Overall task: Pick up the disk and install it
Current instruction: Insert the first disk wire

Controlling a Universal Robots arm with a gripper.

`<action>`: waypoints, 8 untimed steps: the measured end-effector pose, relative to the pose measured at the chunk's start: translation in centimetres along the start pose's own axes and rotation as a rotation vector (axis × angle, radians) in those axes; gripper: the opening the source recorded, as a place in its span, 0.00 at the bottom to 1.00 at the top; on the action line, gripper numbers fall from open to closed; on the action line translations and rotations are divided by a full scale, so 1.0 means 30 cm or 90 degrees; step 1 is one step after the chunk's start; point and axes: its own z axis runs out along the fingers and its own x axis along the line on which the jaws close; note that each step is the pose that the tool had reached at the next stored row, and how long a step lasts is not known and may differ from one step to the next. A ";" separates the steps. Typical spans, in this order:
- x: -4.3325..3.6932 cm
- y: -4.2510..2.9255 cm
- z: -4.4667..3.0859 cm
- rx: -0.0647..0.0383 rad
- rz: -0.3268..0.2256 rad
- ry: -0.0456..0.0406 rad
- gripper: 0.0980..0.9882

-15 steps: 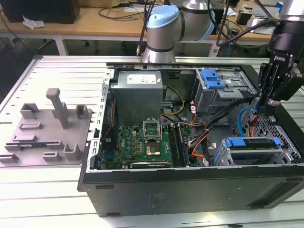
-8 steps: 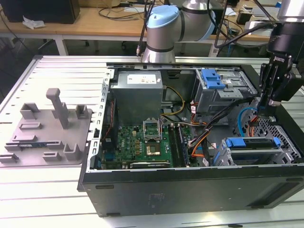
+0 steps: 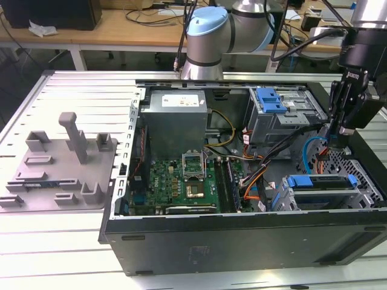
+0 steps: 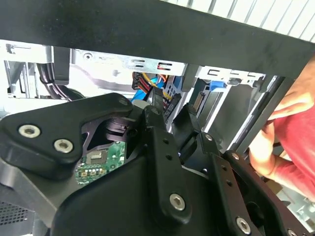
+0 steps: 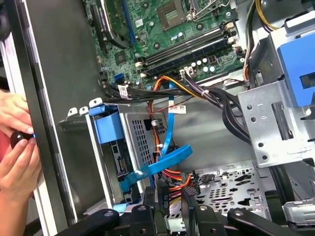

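The disk [image 3: 317,182] sits in the metal drive cage at the case's front corner, at the exterior view's right; its blue carrier frame [image 5: 109,129] faces into the case. My gripper [image 3: 331,142] hangs inside the open computer case, just above and behind that cage. In both wrist views its fingers stand a little apart with nothing gripped between them; the gripper [image 5: 169,204] hovers over orange and red cable connectors [image 5: 172,189] and a blue flat cable [image 5: 167,162]. In the second wrist view the gripper [image 4: 172,105] points toward the cage wall.
A person's hands [image 5: 15,147] rest outside the case wall [image 5: 47,132], one holding a small black object. A blue latch tab [image 3: 270,99] tops the upper drive bay. The grey power supply box [image 3: 175,118], motherboard [image 3: 181,181] and a grey fixture plate [image 3: 60,169] lie to the exterior view's left.
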 end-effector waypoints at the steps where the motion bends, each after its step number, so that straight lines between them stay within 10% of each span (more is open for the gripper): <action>1: 0.000 0.000 0.000 0.000 0.001 0.0001 0.29; 8: 0.000 -0.001 0.001 0.000 -0.001 0.0000 0.29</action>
